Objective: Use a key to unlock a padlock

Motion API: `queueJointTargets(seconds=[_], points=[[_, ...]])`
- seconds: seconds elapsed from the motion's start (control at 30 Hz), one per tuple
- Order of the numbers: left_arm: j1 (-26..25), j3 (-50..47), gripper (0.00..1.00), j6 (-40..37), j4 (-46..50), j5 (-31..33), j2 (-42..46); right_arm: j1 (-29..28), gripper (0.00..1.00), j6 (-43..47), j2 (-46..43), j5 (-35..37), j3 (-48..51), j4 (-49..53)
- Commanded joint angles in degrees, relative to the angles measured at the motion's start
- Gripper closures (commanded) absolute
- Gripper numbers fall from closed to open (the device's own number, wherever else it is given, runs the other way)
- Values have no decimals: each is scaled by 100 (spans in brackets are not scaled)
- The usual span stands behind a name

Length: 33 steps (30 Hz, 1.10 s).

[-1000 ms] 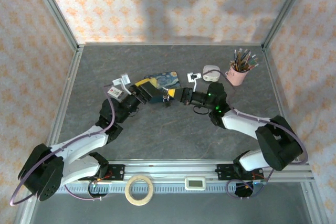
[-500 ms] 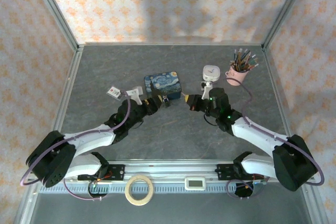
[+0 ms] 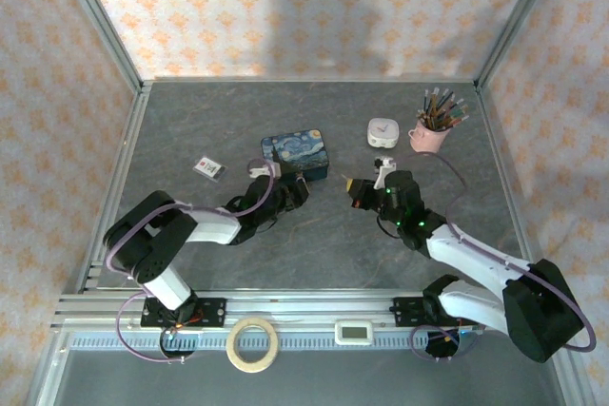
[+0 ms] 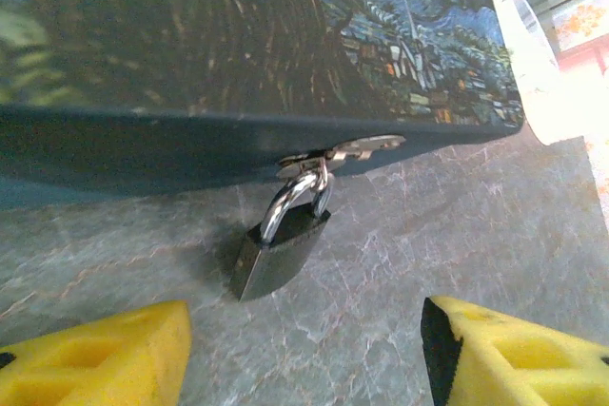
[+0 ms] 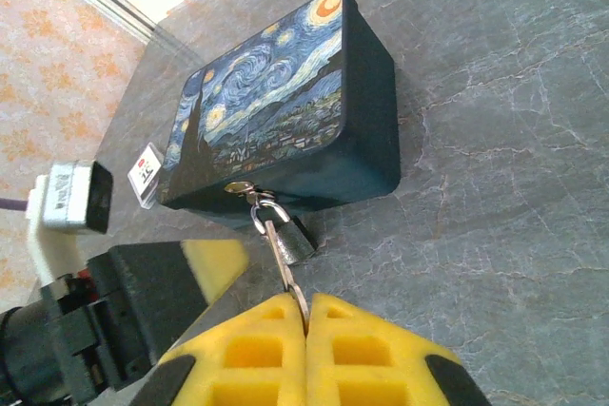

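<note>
The dark padlock [image 4: 281, 252] hangs by its silvery shackle from the hasp on the front of the blue starry tin [image 4: 238, 35] and rests on the table. My left gripper [image 4: 304, 358] is open just short of it, one yellow finger [image 4: 95, 358] on each side and neither touching. My right gripper [image 5: 306, 316] is shut on the key [image 5: 288, 259]. Its thin blade points at the padlock [image 5: 303, 240] and overlaps its left edge; I cannot tell whether it touches. From above, the left gripper [image 3: 291, 193] and the right gripper [image 3: 354, 185] face each other before the tin [image 3: 295, 151].
A white round-cornered clock [image 3: 383, 131] and a pink cup of pens [image 3: 428, 135] stand at the back right. A small card [image 3: 207, 167] lies left of the tin. A tape roll [image 3: 252, 344] and a small white device [image 3: 354, 332] sit on the front rail.
Both arms have sunk low and the left elbow has swung inward. The right gripper drew back to the right from the padlock with the key; the left gripper stayed near the tin's front.
</note>
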<state>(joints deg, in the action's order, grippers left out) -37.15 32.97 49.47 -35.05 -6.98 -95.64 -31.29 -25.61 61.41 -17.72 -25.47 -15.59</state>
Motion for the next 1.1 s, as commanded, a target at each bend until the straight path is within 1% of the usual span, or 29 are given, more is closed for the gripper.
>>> queueJointTargets(seconds=[0.0,0.17,0.27,0.37,0.43,0.47,0.6,0.67,0.7,0.8,0.9,1.07], points=[[-49,288,35,34,-76,214,-345,26,100,127,-179,154,51,-235],[-52,549,39,51,-94,503,-824,23,100,201,-323,135,68,-275],[-59,623,41,24,-269,689,-1023,35,100,267,-305,113,8,-282],[-65,734,46,-41,-436,777,-1231,44,100,308,-223,85,-32,-334],[-65,862,52,-54,-389,777,-1334,53,100,305,-162,75,-57,-367],[-65,924,56,-52,-356,769,-1532,53,100,298,-132,75,-54,-397],[-65,1045,75,9,-272,760,-1712,82,100,240,-86,68,43,-566],[-62,1009,86,58,-363,734,-1721,135,100,156,-69,1,221,-869],[-55,974,89,100,-413,725,-1713,170,100,88,-36,-7,297,-990],[-33,896,92,154,-555,636,-1647,211,100,-53,167,-171,392,-1277],[9,830,100,242,-707,398,-1577,219,100,-215,397,-373,476,-1619],[149,780,100,639,-863,-301,-1405,226,100,-502,863,-767,563,-2154]])
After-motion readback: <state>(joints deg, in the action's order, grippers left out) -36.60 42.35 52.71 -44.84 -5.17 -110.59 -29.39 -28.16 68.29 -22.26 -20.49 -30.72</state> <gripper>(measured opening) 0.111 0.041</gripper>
